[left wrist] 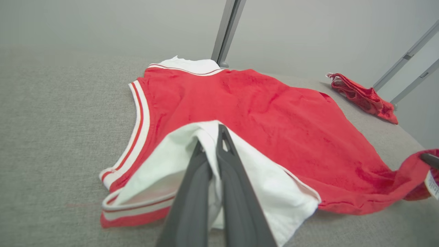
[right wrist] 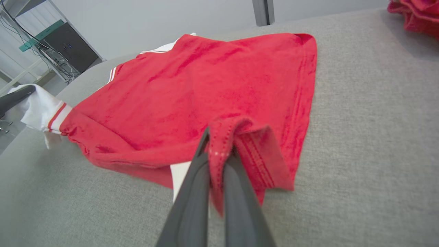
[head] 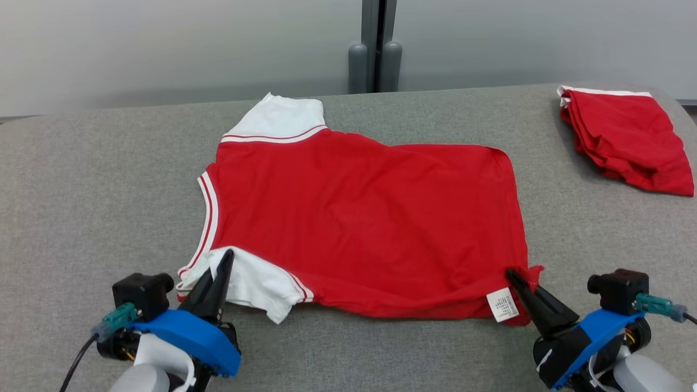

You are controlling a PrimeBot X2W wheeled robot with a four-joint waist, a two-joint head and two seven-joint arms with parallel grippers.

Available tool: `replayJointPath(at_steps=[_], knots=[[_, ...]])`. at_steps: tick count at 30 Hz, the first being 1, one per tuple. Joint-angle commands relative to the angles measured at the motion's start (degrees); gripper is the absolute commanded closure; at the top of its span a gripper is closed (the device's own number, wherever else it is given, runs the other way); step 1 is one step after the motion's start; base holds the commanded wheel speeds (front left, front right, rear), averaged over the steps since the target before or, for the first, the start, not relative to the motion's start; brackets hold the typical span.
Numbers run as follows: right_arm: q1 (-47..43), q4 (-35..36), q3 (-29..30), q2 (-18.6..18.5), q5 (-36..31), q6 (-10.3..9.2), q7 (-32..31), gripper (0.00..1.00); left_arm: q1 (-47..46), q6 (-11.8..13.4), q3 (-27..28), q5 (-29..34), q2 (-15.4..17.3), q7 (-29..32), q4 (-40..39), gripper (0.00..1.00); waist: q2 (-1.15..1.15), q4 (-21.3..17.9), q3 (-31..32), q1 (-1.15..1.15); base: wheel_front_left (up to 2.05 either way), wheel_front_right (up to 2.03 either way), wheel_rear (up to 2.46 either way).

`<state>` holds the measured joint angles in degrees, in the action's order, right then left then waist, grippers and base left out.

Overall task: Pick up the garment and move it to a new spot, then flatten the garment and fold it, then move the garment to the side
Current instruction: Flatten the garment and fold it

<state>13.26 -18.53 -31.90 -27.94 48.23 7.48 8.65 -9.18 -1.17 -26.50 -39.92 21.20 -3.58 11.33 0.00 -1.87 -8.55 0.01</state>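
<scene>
The garment point(head: 359, 218) is a red T-shirt with white, red-striped sleeves, spread across the grey table, neck end to the left. My left gripper point(head: 227, 256) is shut on the near white sleeve point(left wrist: 178, 164), fingers pinching its cloth just above the table. My right gripper point(head: 512, 275) is shut on the near red hem corner point(right wrist: 240, 144), beside a white care label point(head: 502, 305). That corner folds over the fingertips in the right wrist view. The near edge of the garment is slightly lifted and bunched between the two grips.
A second red garment point(head: 626, 139) lies crumpled at the table's far right corner. The grey cloth-covered table point(head: 81, 190) has bare room to the left and along the front. A grey post point(head: 375, 49) stands behind the far edge.
</scene>
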Motion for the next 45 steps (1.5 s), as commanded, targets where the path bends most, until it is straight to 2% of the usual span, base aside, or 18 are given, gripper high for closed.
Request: replayJointPath(at_steps=[1,11,12,13,14,15,20,27,35,45], knots=[[1.7,-0.7,-0.3,0.3,0.4,0.03,0.0,1.0,-2.1,-0.5,0.2,0.2,0.2,0.2,0.9,1.0,0.0,0.2,-0.6,-0.01,0.0,0.0,0.0],[11.0,-8.3,-2.9,1.6,-0.5,0.03,1.5,1.0,-13.5,-3.8,-0.6,0.7,-0.9,0.3,11.6,1.0,0.0,0.1,-4.4,-0.01,0.0,0.0,0.0],[11.8,-9.1,-3.2,1.8,-0.7,0.03,1.8,0.91,-14.4,-3.9,-0.8,0.7,-1.1,0.1,12.8,1.0,0.0,0.1,-4.7,-0.01,0.0,0.0,0.0],[12.5,-9.9,-3.5,2.0,-1.0,0.03,2.3,0.56,-15.3,-4.2,-1.0,0.7,-1.4,-0.2,13.9,1.0,0.0,0.1,-4.9,-0.01,0.0,0.0,0.0],[12.9,-10.8,-3.4,2.2,-1.2,0.03,2.8,0.0,-16.1,-4.4,-1.1,0.9,-1.6,-0.6,15.1,0.53,0.0,0.1,-5.1,-0.01,0.0,0.0,0.0],[13.4,-11.5,-3.5,2.3,-1.4,0.03,3.1,0.0,-16.7,-4.5,-1.2,1.1,-1.8,-1.0,16.1,0.0,0.0,0.2,-5.1,-0.01,0.0,0.0,0.0],[13.9,-13.8,-4.0,1.7,-3.2,0.03,5.3,0.0,-18.1,-4.8,-1.1,1.4,-2.4,-4.5,20.2,0.0,0.0,0.1,-4.7,-0.01,0.0,0.0,0.0],[9.1,-13.2,-1.7,0.2,-6.3,0.03,6.4,0.0,-14.6,-4.5,-0.7,1.6,-1.2,-8.4,22.8,0.0,0.0,-0.1,-2.7,-0.01,0.0,0.0,0.0],[2.4,-12.8,3.4,2.5,-10.0,0.03,6.6,0.0,-8.2,-1.8,-2.6,3.5,-0.4,-9.1,21.7,0.0,0.0,0.2,-1.3,-0.01,0.0,0.0,0.0],[2.9,-17.4,6.7,6.6,-13.0,0.03,5.4,0.0,-8.1,0.0,-3.6,4.7,0.4,-8.5,23.1,0.0,0.0,-0.1,-1.5,-0.01,0.0,0.0,0.0]])
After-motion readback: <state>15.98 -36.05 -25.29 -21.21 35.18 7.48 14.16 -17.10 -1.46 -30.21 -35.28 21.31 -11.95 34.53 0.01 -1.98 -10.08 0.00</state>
